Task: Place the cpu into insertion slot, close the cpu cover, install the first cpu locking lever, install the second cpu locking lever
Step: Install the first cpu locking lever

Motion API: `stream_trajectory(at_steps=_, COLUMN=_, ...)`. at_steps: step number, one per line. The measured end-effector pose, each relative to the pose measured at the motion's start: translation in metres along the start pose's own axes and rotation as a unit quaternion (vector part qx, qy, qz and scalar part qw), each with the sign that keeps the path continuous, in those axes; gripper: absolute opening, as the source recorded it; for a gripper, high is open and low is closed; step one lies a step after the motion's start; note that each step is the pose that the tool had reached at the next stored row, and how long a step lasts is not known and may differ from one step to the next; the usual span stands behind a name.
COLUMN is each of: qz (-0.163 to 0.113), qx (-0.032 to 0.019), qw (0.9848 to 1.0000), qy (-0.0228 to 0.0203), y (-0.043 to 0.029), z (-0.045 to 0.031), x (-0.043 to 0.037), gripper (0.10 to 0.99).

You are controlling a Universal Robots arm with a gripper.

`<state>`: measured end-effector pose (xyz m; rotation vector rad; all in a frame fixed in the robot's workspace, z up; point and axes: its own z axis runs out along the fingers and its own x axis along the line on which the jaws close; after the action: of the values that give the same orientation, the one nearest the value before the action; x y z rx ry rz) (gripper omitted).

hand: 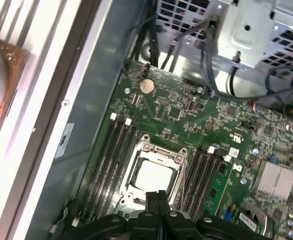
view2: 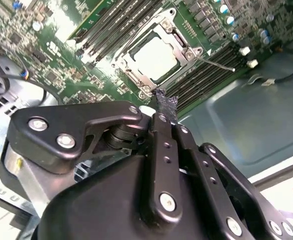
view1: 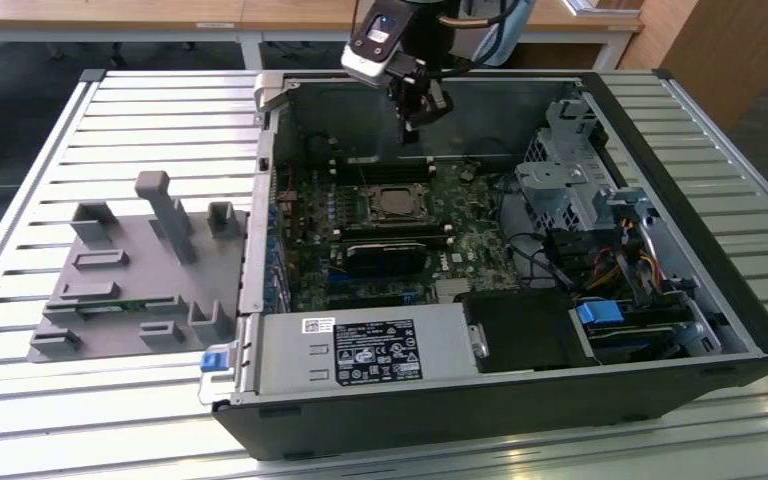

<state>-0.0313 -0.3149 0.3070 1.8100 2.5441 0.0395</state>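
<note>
One gripper [hand: 158, 196], pressed together and empty, hangs apart from the cpu [hand: 154, 175], which lies framed by the cpu cover [hand: 162, 150] below its tips; chip judged light, rigid, fragile, best held by opposite edges

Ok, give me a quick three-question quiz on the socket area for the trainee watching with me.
1. True or false: the cpu cover is closed over the cpu.
2. The gripper is: A) open, B) shut on the cpu, C) shut, holding nothing.
3. Fill in: memory slots run along ___ sides of the insertion slot.
Key: 1 true; 2 C; 3 both.
</note>
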Motion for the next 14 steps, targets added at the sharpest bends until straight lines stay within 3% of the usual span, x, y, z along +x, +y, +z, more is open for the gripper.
stream_trajectory(at_steps=6, qz=-0.047, qx=-0.0001, qw=0.9989, qy=0.0015, y=0.0000, z=0.0000, x=0.0000, gripper=0.106)
stream_trajectory(at_steps=14, qz=-0.101, qx=-0.0001, qw=0.9948, qy=0.0032, y=0.0000, z=0.0000, x=0.0000, gripper=0.106)
